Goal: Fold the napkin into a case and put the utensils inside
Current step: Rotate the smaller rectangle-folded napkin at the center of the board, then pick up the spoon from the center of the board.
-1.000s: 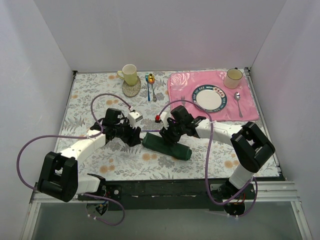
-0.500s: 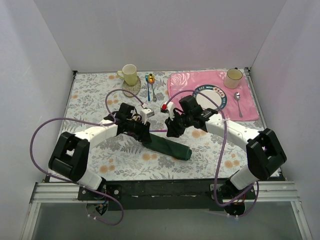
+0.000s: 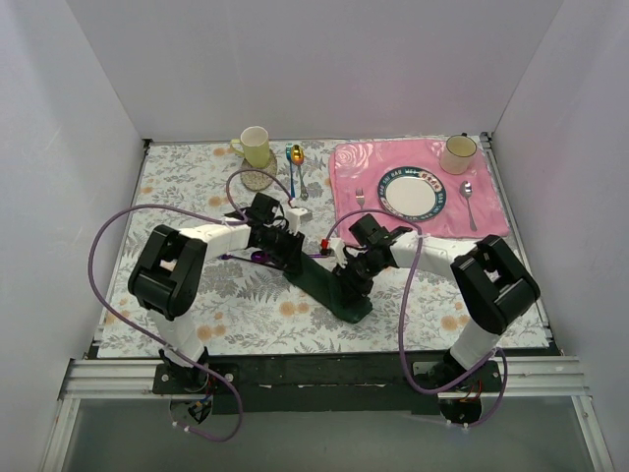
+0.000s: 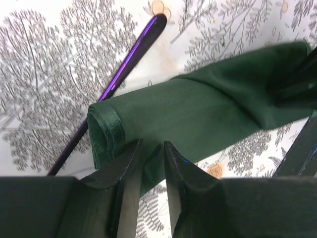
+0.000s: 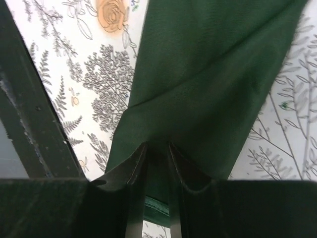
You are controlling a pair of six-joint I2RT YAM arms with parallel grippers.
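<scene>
Nearly closed, the left claw point(image 4: 151, 147) and right claw point(image 5: 157, 148) are at the dark green cloth napkin point(image 4: 198, 109), already folded narrow. The slim shiny purple metal utensil point(image 4: 130, 54) is lying just beside the napkin, not yet inside.

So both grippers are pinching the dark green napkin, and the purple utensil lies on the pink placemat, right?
No. The purple utensil lies on the floral tablecloth, beside the napkin, as the left wrist view shows. Neither the left gripper nor the right gripper pinches the napkin.
</scene>
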